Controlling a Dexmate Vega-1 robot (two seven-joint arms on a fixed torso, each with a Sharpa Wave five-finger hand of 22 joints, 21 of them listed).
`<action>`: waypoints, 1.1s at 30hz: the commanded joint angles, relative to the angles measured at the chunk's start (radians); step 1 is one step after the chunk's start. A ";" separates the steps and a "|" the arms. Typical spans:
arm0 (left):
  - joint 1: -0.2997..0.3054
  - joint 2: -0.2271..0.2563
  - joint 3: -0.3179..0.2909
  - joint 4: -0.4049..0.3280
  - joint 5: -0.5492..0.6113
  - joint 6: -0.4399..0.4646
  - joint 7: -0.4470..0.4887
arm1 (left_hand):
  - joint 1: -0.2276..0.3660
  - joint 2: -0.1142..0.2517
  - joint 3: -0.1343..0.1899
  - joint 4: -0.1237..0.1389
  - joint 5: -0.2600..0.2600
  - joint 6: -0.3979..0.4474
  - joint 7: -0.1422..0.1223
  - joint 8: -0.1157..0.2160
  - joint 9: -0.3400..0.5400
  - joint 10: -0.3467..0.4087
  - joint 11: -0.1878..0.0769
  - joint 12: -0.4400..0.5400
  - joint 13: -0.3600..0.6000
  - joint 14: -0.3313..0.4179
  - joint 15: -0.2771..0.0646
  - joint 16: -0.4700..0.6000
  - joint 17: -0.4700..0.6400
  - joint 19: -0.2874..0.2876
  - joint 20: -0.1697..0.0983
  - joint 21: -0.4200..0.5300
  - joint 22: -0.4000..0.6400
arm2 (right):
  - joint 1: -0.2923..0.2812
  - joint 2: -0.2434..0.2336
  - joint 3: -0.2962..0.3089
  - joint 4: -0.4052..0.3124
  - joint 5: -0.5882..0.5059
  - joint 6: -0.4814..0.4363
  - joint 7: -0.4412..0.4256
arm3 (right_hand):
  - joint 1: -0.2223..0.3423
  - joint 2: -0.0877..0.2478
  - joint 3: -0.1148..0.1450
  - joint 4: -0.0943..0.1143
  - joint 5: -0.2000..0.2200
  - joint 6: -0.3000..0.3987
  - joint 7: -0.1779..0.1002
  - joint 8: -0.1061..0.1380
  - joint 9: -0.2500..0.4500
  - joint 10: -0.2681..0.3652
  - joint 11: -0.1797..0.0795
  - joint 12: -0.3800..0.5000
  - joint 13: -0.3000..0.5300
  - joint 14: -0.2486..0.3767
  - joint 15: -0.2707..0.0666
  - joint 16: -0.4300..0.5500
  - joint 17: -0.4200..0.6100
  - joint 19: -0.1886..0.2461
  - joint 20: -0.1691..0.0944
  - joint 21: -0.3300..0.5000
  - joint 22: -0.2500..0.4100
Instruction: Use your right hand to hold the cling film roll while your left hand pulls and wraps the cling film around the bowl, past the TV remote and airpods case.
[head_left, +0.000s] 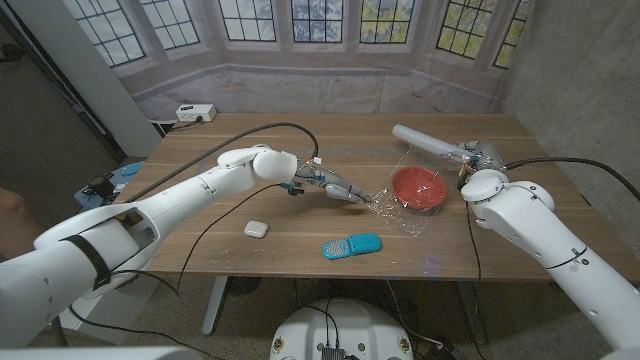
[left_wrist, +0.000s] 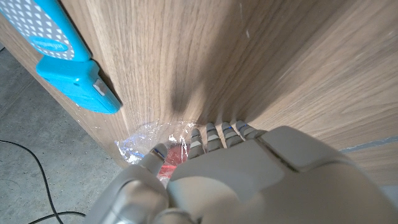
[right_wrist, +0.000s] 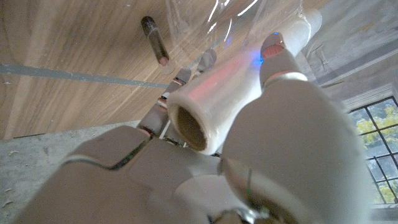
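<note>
A red bowl (head_left: 418, 188) sits right of the table's middle. My right hand (head_left: 478, 157) grips the white cling film roll (head_left: 428, 142) just behind it, and my fingers wrap the roll (right_wrist: 217, 93) in the right wrist view. A clear sheet of cling film (head_left: 398, 212) stretches from the roll over the bowl. My left hand (head_left: 338, 188) reaches in from the left and is open at the film's crumpled edge (left_wrist: 146, 138), with the bowl's red (left_wrist: 169, 167) showing by its fingers. The blue TV remote (head_left: 351, 245) and the white airpods case (head_left: 256, 229) lie nearer the front edge.
The remote (left_wrist: 68, 56) lies close to my left hand at the table's front edge. A black cable (head_left: 290, 128) runs over the wooden table (head_left: 300, 220) behind my left arm. A white power box (head_left: 195, 113) sits at the far left corner.
</note>
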 joint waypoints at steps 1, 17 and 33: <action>-0.015 -0.010 0.016 0.009 0.028 0.016 -0.011 | -0.010 0.000 0.000 0.001 -0.001 0.021 -0.001 0.013 0.000 0.011 0.000 0.000 0.002 0.003 0.005 0.005 0.003 -0.010 0.000 0.004 0.005 | 0.006 -0.001 -0.007 0.034 0.005 0.030 -0.002 | 0.054 0.111 -0.002 -0.002 0.008 0.064 -0.022 0.006 0.012 0.009 -0.002 0.003 0.004 0.002 -0.093 -0.003 0.000 0.011 -0.023 0.001 0.003; -0.042 -0.034 0.032 0.059 0.018 0.010 -0.023 | -0.010 0.001 -0.001 0.002 -0.001 0.033 0.001 0.014 0.000 0.019 0.001 0.002 0.002 0.006 0.009 0.005 0.003 -0.014 -0.001 0.005 0.005 | 0.006 -0.018 -0.019 0.101 0.009 0.108 0.018 | 0.056 0.111 -0.005 -0.002 0.007 0.061 -0.027 0.004 0.013 0.007 -0.006 0.001 0.005 -0.007 -0.094 -0.007 0.000 0.011 -0.028 0.000 0.004; -0.060 -0.046 0.047 0.079 0.021 0.006 -0.025 | -0.010 0.001 -0.002 0.002 -0.001 0.035 0.002 0.011 0.000 0.021 0.000 0.001 0.002 0.006 0.010 0.004 0.003 -0.016 -0.002 0.006 0.005 | 0.007 -0.024 -0.031 0.156 0.017 0.168 0.028 | 0.057 0.115 -0.010 -0.001 0.006 0.057 -0.036 0.002 0.013 0.008 -0.010 0.001 0.007 -0.015 -0.095 -0.008 0.003 0.004 -0.033 -0.003 0.004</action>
